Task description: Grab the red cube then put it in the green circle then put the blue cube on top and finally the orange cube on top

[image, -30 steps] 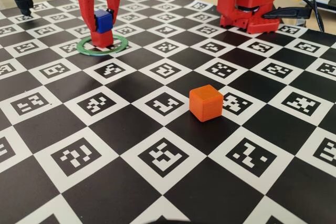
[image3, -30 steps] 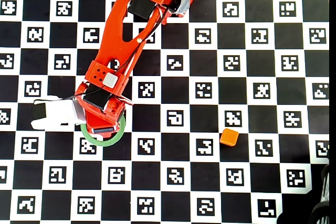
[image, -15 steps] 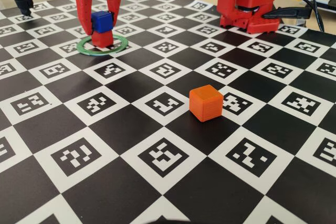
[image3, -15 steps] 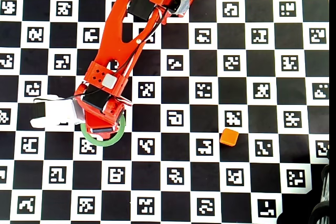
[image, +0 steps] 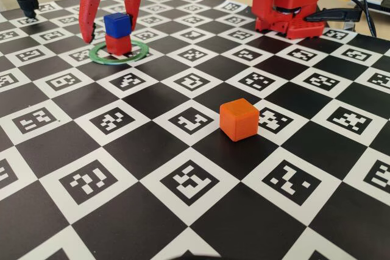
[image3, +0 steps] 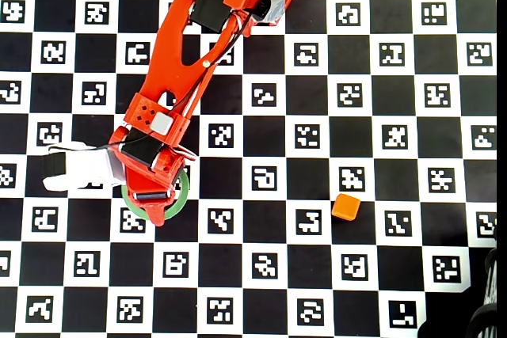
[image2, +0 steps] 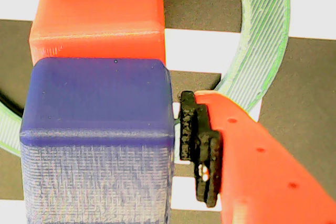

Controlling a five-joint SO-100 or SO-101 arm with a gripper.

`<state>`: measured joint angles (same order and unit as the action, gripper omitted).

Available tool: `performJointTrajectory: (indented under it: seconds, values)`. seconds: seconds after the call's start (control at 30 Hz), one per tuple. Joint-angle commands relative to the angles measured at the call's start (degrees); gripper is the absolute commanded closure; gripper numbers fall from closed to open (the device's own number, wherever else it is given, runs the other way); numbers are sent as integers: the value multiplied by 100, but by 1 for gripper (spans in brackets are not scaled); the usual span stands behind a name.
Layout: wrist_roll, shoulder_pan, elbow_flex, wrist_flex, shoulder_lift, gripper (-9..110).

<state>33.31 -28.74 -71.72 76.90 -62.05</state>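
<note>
Fixed view shows, at left, the blue cube [image: 117, 25] stacked on the red cube [image: 118, 44] inside the thin flat green ring [image: 97, 54], with the gripper [image: 111, 33] straddling the stack, jaws spread and clear of both. Wrist view shows fine layered print lines on the blue cube, a slim gap beside the black ridged pad [image2: 198, 145]. Right, the rounded orange cube [image: 239, 119] sits alone on the checkerboard [image: 183, 223].

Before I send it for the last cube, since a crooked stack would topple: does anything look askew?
Slightly: in the fixed view the blue cube sits a little off-square on the red cube inside the green circle. The gripper straddles it, open. The orange cube looks fine.
</note>
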Motion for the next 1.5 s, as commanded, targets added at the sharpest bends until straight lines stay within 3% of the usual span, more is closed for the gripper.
performJointTrajectory:
  seconds: [0.0, 0.5, 0.9, 1.1, 1.47]
  values:
    - [-44, -26, 97, -18, -255, 59]
    - [-26, 53, 264, 404, -580, 59]
    - [-211, 589, 1758, 2004, -1090, 59]
    - [-809, 1134, 2487, 2848, -1222, 59]
    - [-1916, 2250, 2329, 2856, -1784, 59]
